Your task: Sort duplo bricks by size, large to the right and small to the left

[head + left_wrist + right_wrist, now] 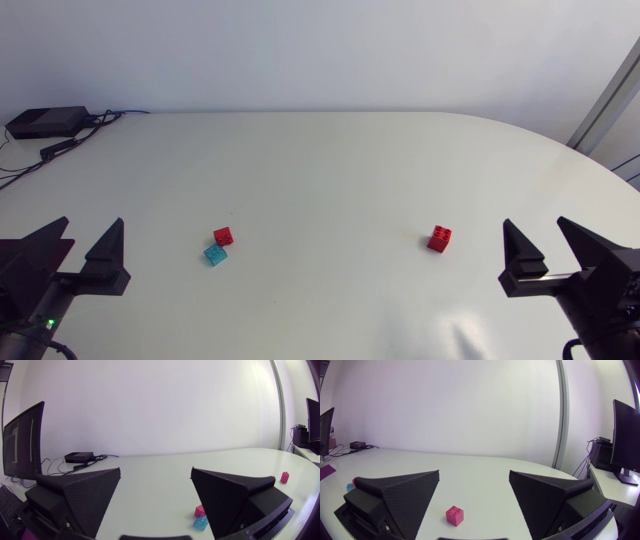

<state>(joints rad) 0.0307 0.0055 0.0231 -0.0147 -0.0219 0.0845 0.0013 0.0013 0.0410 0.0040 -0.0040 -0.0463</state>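
Three bricks lie on the white table [330, 170]. A small red brick [224, 237] touches a translucent blue brick [215, 254] left of centre. Another red brick [439, 238] sits alone right of centre. My left gripper [92, 225] stands open at the near left edge, a short way left of the pair. My right gripper [535, 225] stands open at the near right, just right of the lone red brick. In the left wrist view the open gripper [156, 471] has the red brick [199, 510] and blue brick [200, 522] beside its finger. In the right wrist view the red brick [455, 515] lies between the open gripper's [474, 474] fingers, untouched.
A black box [47, 122] with cables sits at the table's back left corner. The table's curved far edge [560, 140] runs along the back right.
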